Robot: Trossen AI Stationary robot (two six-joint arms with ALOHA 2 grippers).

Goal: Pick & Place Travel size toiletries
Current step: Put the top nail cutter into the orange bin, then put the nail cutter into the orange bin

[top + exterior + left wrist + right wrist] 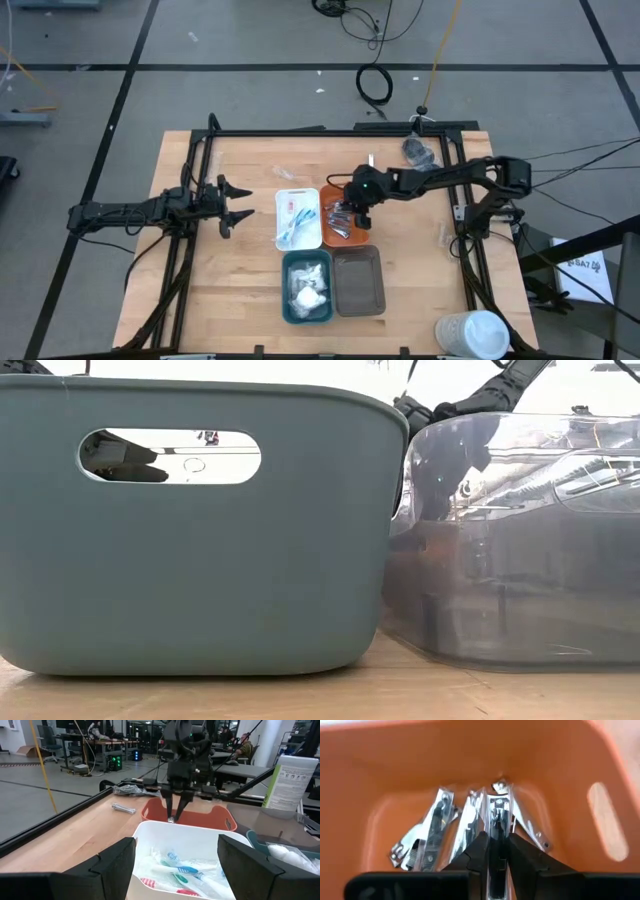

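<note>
My right gripper (350,214) (498,851) reaches from the table's right into the orange tray (330,232) and is shut on a silver nail clipper (498,817). Several more silver clippers (432,827) lie on the tray's floor. My left gripper (236,202) (176,845) waits open, level, left of the white tray (282,225), which holds wrapped pink and blue toothbrushes (180,872). White sachets (308,288) lie in the teal tray (288,300). A loose silver piece (123,808) and dark grey pieces (420,152) lie on the table. My right gripper pinches one silver nail clipper between its two fingers (479,851), which come from above and point down into the orange tray. The clipper's body (498,827) runs along the fingers and sticks out past their tips (171,819). Whether it touches the tray floor, I cannot tell.
The grey tray (358,283) stands beside the teal one at the near side; in the low view both fill the picture. A big white cup (473,333) lies at the near right corner. Clear wrappers (287,175) lie behind the white tray. Black rails (330,131) frame the table.
</note>
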